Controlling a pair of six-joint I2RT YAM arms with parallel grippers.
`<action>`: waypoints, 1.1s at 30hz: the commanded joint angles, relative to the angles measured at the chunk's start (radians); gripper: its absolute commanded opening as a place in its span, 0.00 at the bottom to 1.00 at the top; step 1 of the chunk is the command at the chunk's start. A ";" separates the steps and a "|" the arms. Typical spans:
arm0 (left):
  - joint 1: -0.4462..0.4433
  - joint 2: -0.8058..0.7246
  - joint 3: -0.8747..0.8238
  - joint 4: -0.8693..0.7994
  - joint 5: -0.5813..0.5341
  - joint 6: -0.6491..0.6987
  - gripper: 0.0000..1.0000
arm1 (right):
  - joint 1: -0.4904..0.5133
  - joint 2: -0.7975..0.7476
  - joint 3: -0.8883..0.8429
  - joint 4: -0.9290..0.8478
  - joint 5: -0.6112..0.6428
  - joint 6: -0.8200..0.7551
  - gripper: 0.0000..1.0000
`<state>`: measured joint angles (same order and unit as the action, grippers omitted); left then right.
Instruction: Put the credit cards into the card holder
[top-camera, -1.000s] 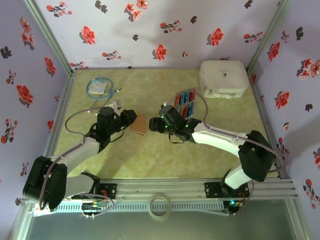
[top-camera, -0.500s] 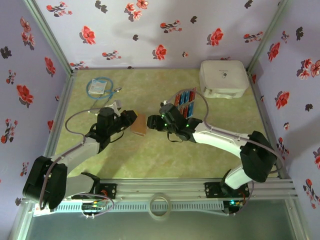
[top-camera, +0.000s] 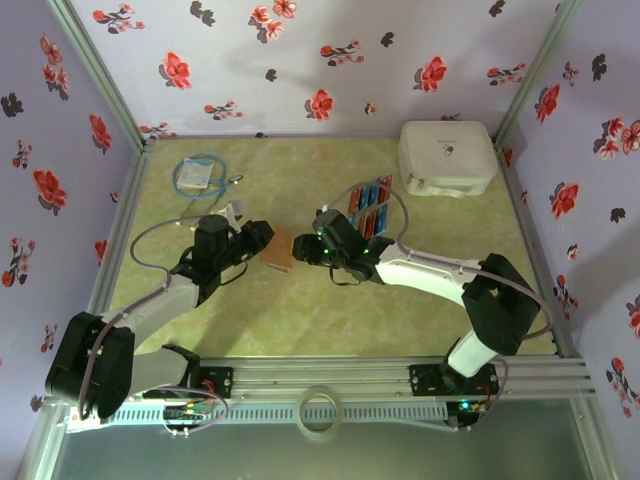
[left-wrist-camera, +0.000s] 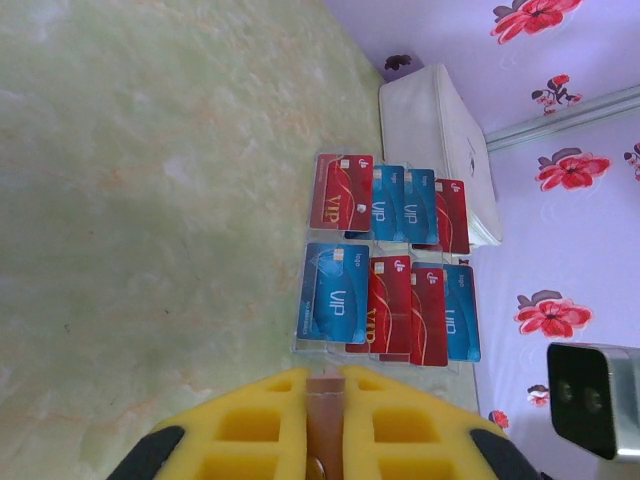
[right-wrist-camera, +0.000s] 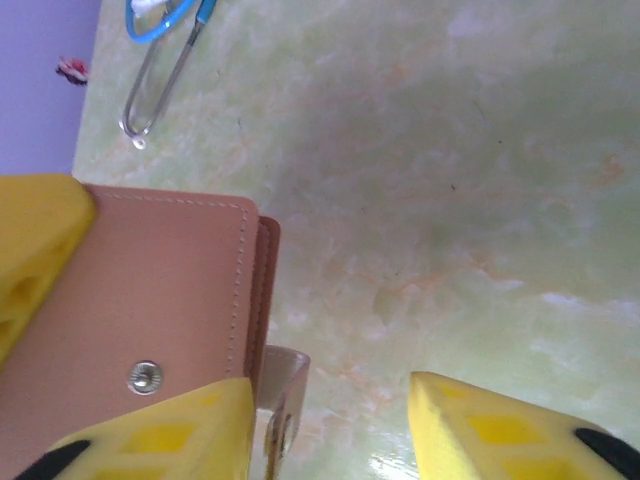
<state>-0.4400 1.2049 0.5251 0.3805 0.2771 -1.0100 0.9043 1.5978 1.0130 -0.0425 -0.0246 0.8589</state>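
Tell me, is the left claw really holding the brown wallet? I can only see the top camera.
Observer: Yes. On the left wrist camera the left gripper pinches the card holder edge-on between its yellow fingers.
Operator: What's the right claw doing?
Observer: On its wrist camera the right gripper is open, with the holder's snap tab just inside one finger.
Operator: What's on the cards?
Observer: VIP is printed on several of the credit cards.
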 joint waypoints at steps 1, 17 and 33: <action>0.006 -0.006 -0.008 0.018 0.008 0.022 0.00 | -0.011 0.019 0.030 0.039 -0.026 0.012 0.28; 0.007 0.090 -0.063 0.046 0.007 0.055 0.45 | -0.015 -0.078 -0.011 0.128 -0.146 0.056 0.00; 0.009 0.197 -0.121 0.232 0.037 0.012 0.67 | 0.008 0.002 0.026 0.242 -0.227 0.103 0.00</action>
<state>-0.4381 1.3800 0.4240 0.5423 0.2966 -0.9886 0.9062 1.5871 1.0283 0.1558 -0.2302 0.9474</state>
